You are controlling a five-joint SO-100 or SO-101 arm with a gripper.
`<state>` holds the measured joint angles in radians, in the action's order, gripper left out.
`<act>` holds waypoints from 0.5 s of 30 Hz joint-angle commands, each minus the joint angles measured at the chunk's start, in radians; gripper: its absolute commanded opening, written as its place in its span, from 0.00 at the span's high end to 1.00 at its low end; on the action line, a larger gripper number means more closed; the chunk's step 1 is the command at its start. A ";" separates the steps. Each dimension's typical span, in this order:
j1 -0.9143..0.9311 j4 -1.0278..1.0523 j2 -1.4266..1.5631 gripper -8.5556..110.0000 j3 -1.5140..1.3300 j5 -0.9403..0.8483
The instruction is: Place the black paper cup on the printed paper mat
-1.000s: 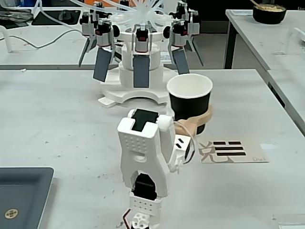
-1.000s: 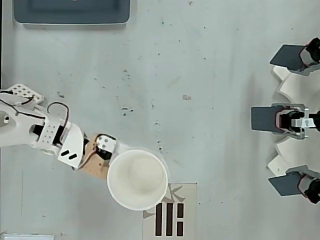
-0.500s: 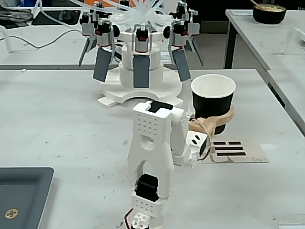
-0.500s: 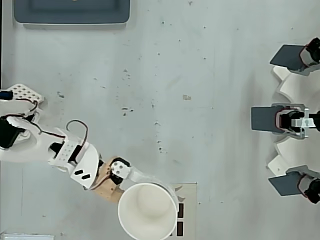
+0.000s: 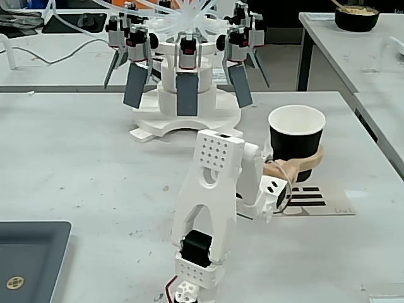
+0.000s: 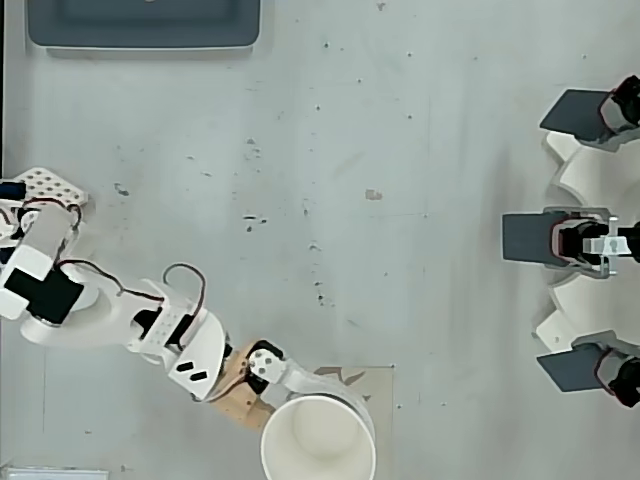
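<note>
The black paper cup (image 5: 295,144), white inside, stands upright in my gripper (image 5: 299,166), whose tan fingers (image 5: 309,163) wrap around its lower part. Right beneath it lies the printed paper mat (image 5: 315,199), beige with thick black bars. The cup's base shows below the fingers, clear of the mat. In the overhead view the cup (image 6: 300,432) shows as a white circle at the bottom edge, covering part of the mat (image 6: 378,385). There the gripper (image 6: 285,398) holds it from the left.
A dark grey tray (image 5: 28,255) (image 6: 145,28) lies at the table's near left in the fixed view. A white fixture with grey paddles (image 5: 186,88) (image 6: 570,240) stands behind the cup. A black bowl (image 5: 356,17) sits on another table at the far right.
</note>
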<state>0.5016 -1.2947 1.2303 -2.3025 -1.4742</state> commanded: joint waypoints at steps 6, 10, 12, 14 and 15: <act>0.028 -0.034 -0.104 0.87 0.158 0.005; 0.038 -0.034 -0.161 0.87 0.201 0.006; 0.044 -0.034 -0.186 0.87 0.218 0.011; 0.044 -0.040 -0.216 0.88 0.238 0.011; 0.044 -0.046 -0.233 0.88 0.252 0.011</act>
<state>0.5354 -1.3039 1.0032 -2.1046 -1.4742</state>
